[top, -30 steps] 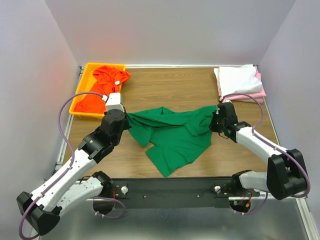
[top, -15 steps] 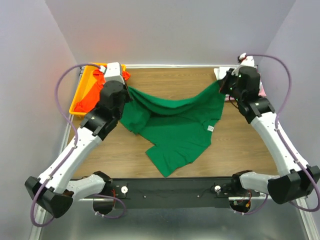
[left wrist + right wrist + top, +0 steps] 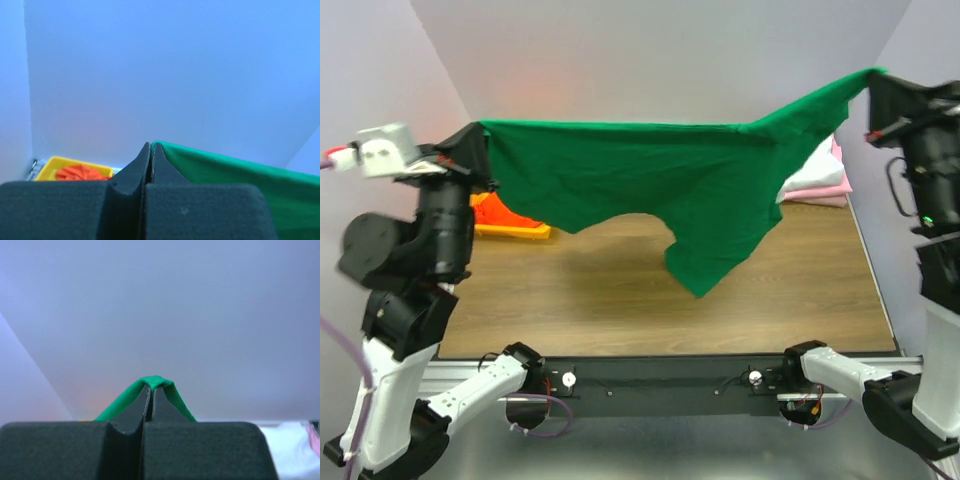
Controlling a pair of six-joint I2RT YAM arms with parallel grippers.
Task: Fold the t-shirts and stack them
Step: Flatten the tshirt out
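The dark green t-shirt [image 3: 660,180] hangs stretched in the air between both grippers, high above the table. My left gripper [image 3: 480,135] is shut on its left corner; in the left wrist view the gripper [image 3: 151,146] pinches the green cloth [image 3: 240,172]. My right gripper [image 3: 875,78] is shut on the right corner; in the right wrist view the gripper [image 3: 152,387] has the green cloth [image 3: 157,381] folded over its tips. The orange-red t-shirt [image 3: 505,212] lies in the yellow tray. The white t-shirt [image 3: 820,165] lies folded on the pink t-shirt [image 3: 820,193] at the back right.
The yellow plastic tray [image 3: 520,230] stands at the back left, mostly hidden behind the hanging shirt; it also shows in the left wrist view [image 3: 47,167]. The wooden table [image 3: 620,290] lies below. Grey walls close in the back and sides.
Both arms have risen steeply and spread apart, lifting the green t-shirt off the table and stretching it out in the air.
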